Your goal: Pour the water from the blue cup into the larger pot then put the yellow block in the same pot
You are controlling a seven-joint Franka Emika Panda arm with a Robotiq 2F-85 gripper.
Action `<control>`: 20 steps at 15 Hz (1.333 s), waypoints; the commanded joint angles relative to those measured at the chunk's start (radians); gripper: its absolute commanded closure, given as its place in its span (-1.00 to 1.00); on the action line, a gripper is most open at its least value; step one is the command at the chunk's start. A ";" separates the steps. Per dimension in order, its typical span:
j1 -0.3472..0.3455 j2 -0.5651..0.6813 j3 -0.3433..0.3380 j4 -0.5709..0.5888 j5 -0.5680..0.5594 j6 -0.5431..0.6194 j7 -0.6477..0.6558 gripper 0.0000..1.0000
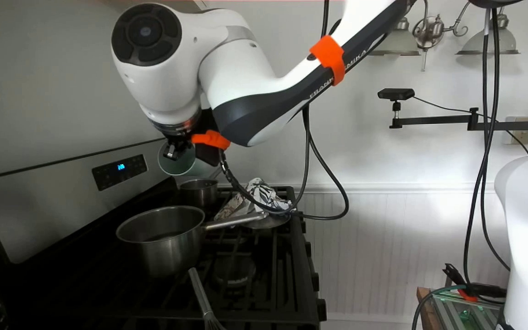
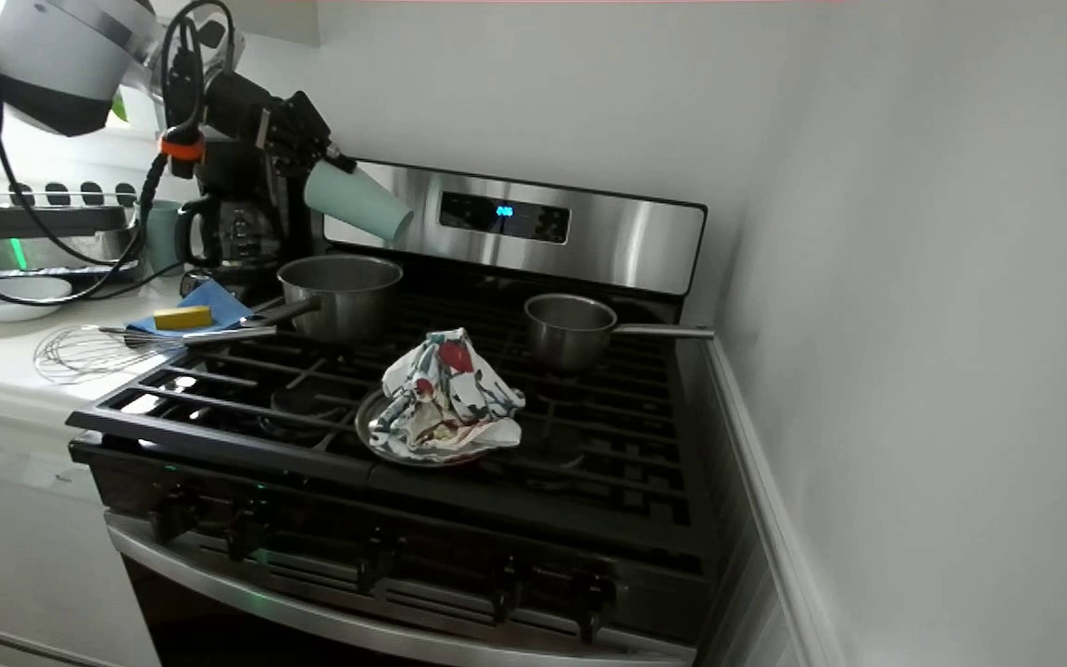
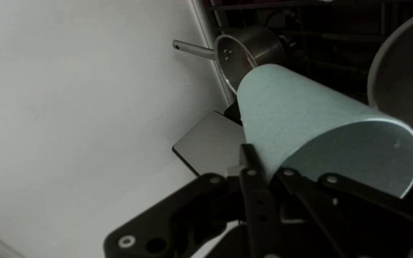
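Wrist view: tool (image 3: 269,170) pinching a plain pale blue tapered cup (image 3: 296,104)

So the jaws are squeezed together at the rim with just the cup's thin wall between them. Cup's tipped way over, and in both exterior views it hangs higher than the wide shiny long-handled steel pot (image 1: 165,250), apart from it. Can't really make out what's inside that pot. In an exterior view the rectangular yellow block (image 2: 182,318) sits near that pot, left of it, on a blue cloth (image 2: 220,301). Same view, a smaller steel saucepan (image 2: 569,335) is to the big pot's right, well apart.
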 commanded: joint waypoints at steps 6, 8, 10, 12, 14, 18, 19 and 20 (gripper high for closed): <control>0.052 0.060 -0.010 0.024 -0.231 -0.090 0.099 0.98; 0.056 0.067 -0.009 0.024 -0.262 -0.099 0.112 0.98; 0.059 0.072 -0.009 0.023 -0.286 -0.110 0.122 0.98; 0.062 0.074 -0.008 0.021 -0.312 -0.118 0.128 0.98; 0.063 0.076 -0.008 0.019 -0.338 -0.128 0.131 0.98; 0.061 0.077 -0.008 0.022 -0.319 -0.128 0.127 0.98; 0.057 0.077 -0.010 0.027 -0.290 -0.118 0.124 0.98; 0.055 0.077 -0.012 0.030 -0.270 -0.117 0.129 0.98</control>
